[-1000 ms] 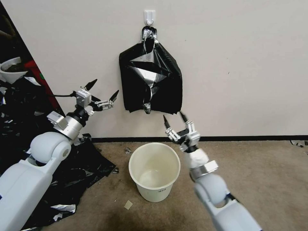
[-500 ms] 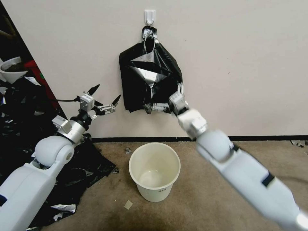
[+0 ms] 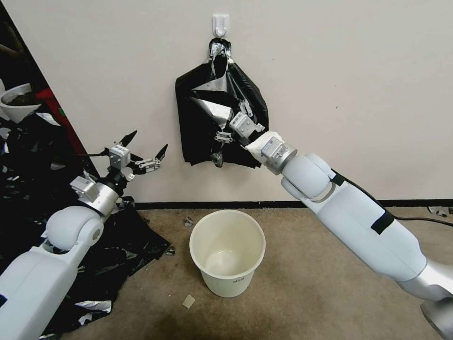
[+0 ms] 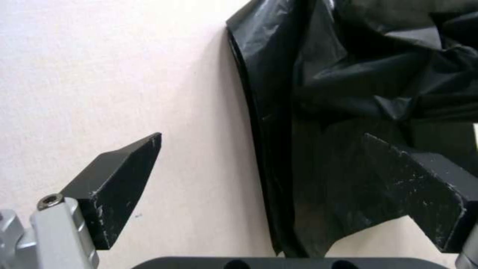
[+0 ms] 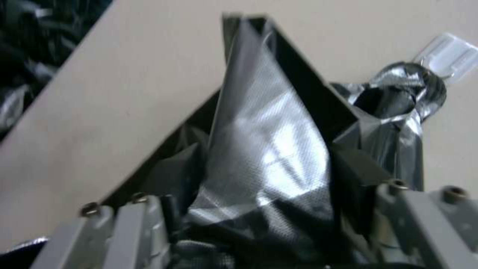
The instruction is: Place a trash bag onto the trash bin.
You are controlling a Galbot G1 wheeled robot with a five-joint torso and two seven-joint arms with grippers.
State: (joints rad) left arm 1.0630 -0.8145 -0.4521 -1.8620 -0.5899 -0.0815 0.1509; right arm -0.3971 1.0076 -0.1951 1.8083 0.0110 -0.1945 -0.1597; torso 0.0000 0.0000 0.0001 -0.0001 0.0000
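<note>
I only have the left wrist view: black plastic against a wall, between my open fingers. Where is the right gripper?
Observer: The right gripper is at the front of the hanging stack of black bags, its fingers on either side of a glossy silvery-black film fold.
Operator: Has it clamped that fold?
Observer: No. In the right wrist view the fingers stand apart around it.
Operator: And the bin?
Observer: The round cream-white plastic bucket stands upright and unlined on the carpet below the stack, lower than the left gripper and to its right.
</note>
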